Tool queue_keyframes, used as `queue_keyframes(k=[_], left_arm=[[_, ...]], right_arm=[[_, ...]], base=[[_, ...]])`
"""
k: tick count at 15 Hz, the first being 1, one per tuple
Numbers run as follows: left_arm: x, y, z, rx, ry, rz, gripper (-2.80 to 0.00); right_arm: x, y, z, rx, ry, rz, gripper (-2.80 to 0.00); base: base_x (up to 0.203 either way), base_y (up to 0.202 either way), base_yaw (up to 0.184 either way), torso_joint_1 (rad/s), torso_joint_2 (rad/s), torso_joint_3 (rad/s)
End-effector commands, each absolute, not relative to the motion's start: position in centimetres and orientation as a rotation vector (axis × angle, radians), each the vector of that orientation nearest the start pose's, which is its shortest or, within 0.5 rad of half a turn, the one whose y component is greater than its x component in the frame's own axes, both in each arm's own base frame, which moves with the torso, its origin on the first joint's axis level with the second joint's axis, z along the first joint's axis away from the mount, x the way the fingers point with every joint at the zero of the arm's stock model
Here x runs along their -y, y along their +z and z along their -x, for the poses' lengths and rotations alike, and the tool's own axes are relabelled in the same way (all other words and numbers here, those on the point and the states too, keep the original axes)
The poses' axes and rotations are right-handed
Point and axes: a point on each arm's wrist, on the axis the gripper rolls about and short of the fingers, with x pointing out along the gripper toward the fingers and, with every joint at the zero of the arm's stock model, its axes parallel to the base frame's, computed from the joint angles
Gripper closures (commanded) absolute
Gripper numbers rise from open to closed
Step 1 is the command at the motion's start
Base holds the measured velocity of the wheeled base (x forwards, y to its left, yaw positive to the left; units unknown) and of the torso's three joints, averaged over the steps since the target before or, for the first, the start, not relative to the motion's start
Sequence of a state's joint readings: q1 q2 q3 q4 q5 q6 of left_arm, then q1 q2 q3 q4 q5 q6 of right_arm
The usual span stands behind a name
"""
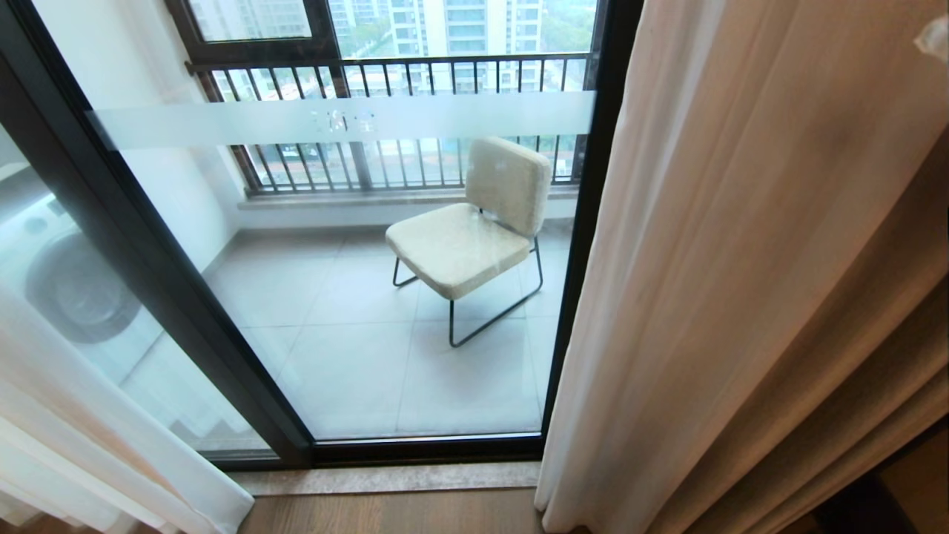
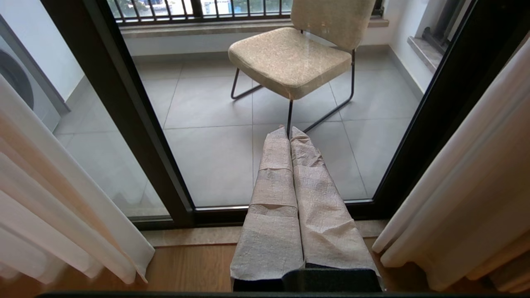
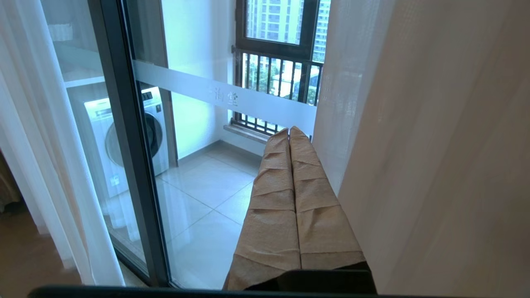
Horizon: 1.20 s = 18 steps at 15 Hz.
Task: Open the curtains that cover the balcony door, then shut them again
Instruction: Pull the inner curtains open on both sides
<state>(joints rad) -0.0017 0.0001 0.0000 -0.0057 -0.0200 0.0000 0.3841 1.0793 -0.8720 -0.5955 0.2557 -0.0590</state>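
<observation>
Right gripper (image 3: 290,132): jaws pressed together, nothing between them; tips sit centre-frame in the right wrist view, just beside the edge of the right curtain (image 3: 434,165), contact not certain. Left gripper (image 2: 288,131): jaws likewise pressed together, empty, pointed at the glass, lower centre of the left wrist view; idle. Only the right gripper's tip appears in the head view.

Judgement: curtains stand parted, so the closing half is probably in hand; best to part the jaws, take the leading edge of both layers, pull sideways along the rail, not downward; a pinch on the sheer alone may leave the thick layer behind.

Materials: fingers wrapped in creased paper-like tape; right curtain thick beige weave in long soft pleats with a thin white sheer at its edge; left curtain (image 1: 89,437) sheer white, lower left of the head view; balcony door (image 1: 356,245) smooth glass in a dark metal frame, frosted band across; padded chair (image 1: 474,230) on thin wire legs behind the glass.
</observation>
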Motion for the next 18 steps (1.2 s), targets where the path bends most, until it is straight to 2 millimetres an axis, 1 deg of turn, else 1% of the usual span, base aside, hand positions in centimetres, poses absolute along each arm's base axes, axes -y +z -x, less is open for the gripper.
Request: queue_keyframes(k=[1,4,7,8,10,13,18], left_arm=[[0.0,7.6,2.3,0.006,-0.021,0.000,0.00],[0.0,7.6,2.3,0.006,-0.021,0.000,0.00],[0.0,7.6,2.3,0.006,-0.022,0.000,0.00],[0.0,7.6,2.3,0.006,-0.021,0.000,0.00],[0.0,7.6,2.3,0.006,-0.021,0.000,0.00],[0.0,7.6,2.3,0.006,-0.021,0.000,0.00],[0.0,7.6,2.3,0.006,-0.021,0.000,0.00]], right_arm=[[-8.4,34.2,-17.0,0.360,0.646,0.031,0.00],[-10.1,35.2,-20.4,0.367,0.645,0.029,0.00],[-11.3,35.9,-22.8,0.378,0.649,0.026,0.00],[-11.6,35.8,-23.3,0.372,0.652,0.026,0.00],[-13.0,35.5,-23.4,0.362,0.697,0.018,0.00],[-14.7,35.3,-24.3,0.359,0.730,0.019,0.00],[-16.3,34.7,-27.1,0.373,0.672,0.033,0.00]], base=[[0.000,0.000,0.000,0.000,0.00,0.000],[0.000,0.000,0.000,0.000,0.00,0.000],[0.000,0.000,0.000,0.000,0.00,0.000],[0.000,0.000,0.000,0.000,0.00,0.000],[0.000,0.000,0.000,0.000,0.00,0.000],[0.000,0.000,0.000,0.000,0.00,0.000],[0.000,0.000,0.000,0.000,0.00,0.000]])
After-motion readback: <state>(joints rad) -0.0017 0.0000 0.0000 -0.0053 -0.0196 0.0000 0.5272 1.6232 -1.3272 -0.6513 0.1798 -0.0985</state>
